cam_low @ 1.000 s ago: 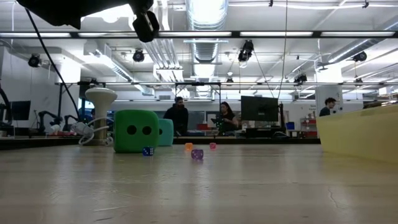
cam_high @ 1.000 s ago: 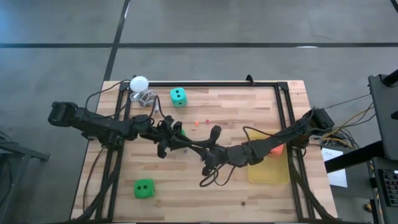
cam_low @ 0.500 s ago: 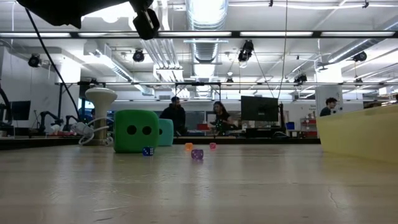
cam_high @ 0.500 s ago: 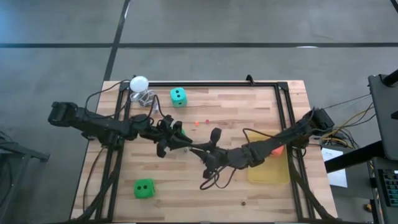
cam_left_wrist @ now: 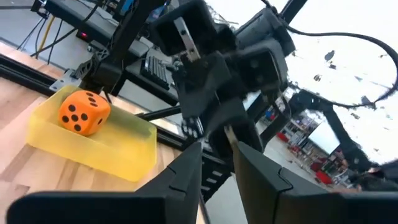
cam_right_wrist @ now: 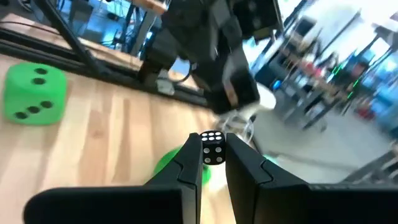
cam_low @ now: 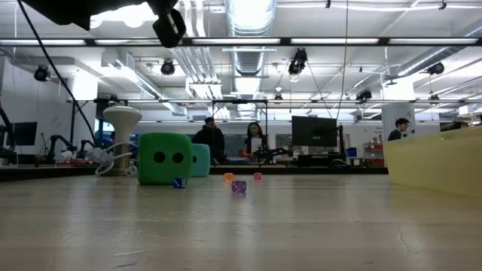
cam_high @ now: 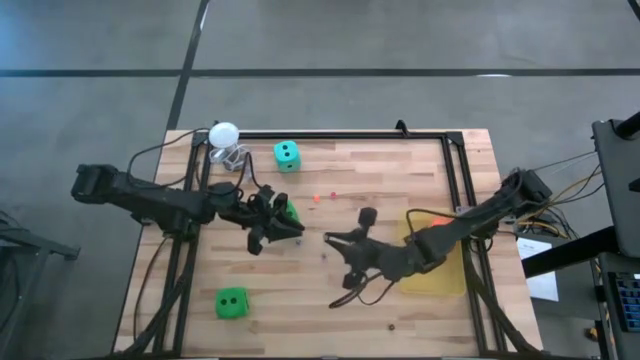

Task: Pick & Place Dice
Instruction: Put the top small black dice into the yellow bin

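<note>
My right gripper (cam_high: 330,237), above the table's middle, is shut on a small black die with white pips (cam_right_wrist: 212,150). My left gripper (cam_high: 290,228) hovers just left of it, slightly open with nothing between its fingers (cam_left_wrist: 216,152). Beneath the left gripper a bright green die (cam_high: 289,211) rests on the table. A teal die (cam_high: 286,154) sits toward the far edge. A second green die (cam_high: 231,302) sits near the front left. The orange-red die (cam_left_wrist: 84,112) lies in the yellow tray (cam_left_wrist: 124,146). My right gripper pinches the small black die's two opposite sides (cam_right_wrist: 212,155) between its two fingers. They reach roughly level from the table's right side. The die is lifted clear of the table, and a face with several white pips shows.
A white ball (cam_high: 224,132) stands on a holder at the far left corner. Several tiny coloured dice (cam_low: 239,186) lie scattered mid-table. A black frame (cam_high: 452,170) borders the wooden top. People stand in the room beyond the table.
My right gripper has drawn back from the left gripper toward the table's right edge, rolling its wrist, with the small black die still between its fingers.
</note>
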{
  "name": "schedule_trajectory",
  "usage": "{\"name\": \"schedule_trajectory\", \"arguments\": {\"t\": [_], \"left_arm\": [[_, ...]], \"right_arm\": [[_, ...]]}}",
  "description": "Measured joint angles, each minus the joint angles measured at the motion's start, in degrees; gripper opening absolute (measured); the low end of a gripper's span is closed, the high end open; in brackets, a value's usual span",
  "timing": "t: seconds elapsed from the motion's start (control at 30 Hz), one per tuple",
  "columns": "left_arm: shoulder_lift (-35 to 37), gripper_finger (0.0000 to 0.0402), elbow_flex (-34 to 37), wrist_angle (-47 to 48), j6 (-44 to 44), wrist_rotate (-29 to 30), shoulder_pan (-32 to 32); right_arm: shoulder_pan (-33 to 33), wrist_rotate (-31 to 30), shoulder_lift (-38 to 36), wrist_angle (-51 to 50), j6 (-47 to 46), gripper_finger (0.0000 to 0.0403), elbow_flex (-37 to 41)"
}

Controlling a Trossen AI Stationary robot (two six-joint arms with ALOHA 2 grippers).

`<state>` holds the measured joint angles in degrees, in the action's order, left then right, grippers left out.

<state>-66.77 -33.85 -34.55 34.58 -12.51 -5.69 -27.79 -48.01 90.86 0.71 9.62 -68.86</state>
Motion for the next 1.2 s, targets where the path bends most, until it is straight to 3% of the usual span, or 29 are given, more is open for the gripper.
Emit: {"name": "schedule_trajectory", "arguments": {"t": [0.23,0.43,0.57,0.87,1.2], "left_arm": [[4.15,0.0099,0.03,12.21,-1.77,-0.20,-0.09],[3.62,0.0099,0.38,16.45,-1.83,-0.20,-0.15],[3.68,0.0099,0.39,19.99,-4.30,0.44,-0.15],[3.40,0.0099,0.39,23.18,-7.04,1.04,-0.12],[3.40,0.0099,0.39,29.34,-7.79,6.73,-0.09]], "right_arm": [[-3.96,0.48,-8.37,-31.38,-28.13,0.0036,-0.02],[-10.82,5.62,-14.69,-57.65,-58.21,0.0036,0.22],[-17.02,9.90,-17.10,-68.81,-76.01,0.0036,1.29],[-23.63,17.67,-17.65,-72.14,-96.89,0.0036,10.22],[-22.75,26.33,-17.62,-61.76,-103.09,0.0036,22.82]]}}
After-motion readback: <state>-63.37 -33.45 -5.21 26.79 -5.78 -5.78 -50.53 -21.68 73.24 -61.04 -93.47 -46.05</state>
